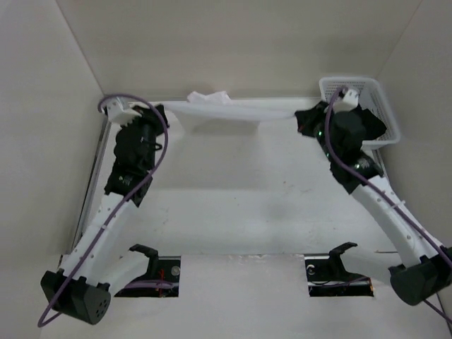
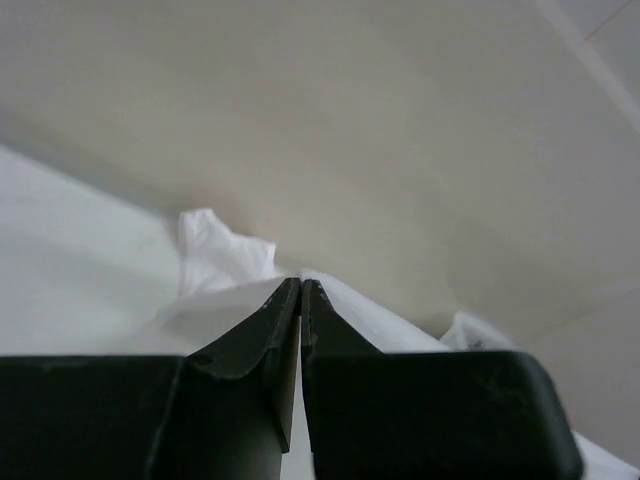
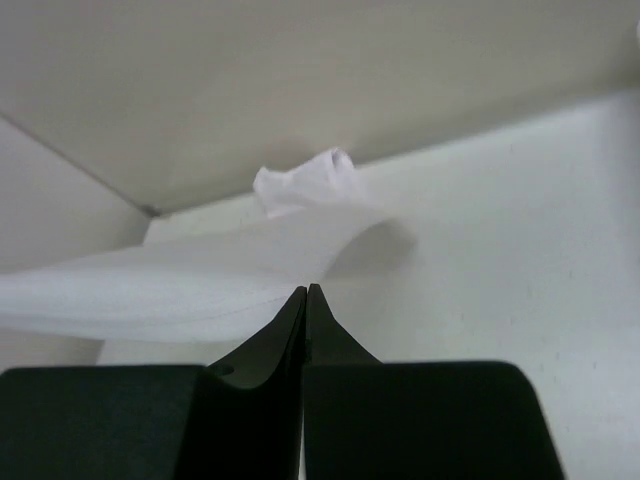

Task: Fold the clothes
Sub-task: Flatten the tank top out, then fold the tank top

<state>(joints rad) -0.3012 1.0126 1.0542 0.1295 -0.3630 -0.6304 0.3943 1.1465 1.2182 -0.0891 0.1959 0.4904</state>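
Your L claw [image 1: 165,111] and R claw [image 1: 301,117] are each pinched tight on the tank top [image 1: 233,110], stretched btwn them (one bit bunched up nearer the L end).

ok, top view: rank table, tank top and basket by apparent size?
1. table
2/3. tank top and basket: too close to rank. The top spans wider but is a thin strip stretched above the table, nearer the camera; the basket is squarer and partly hidden by the right arm.
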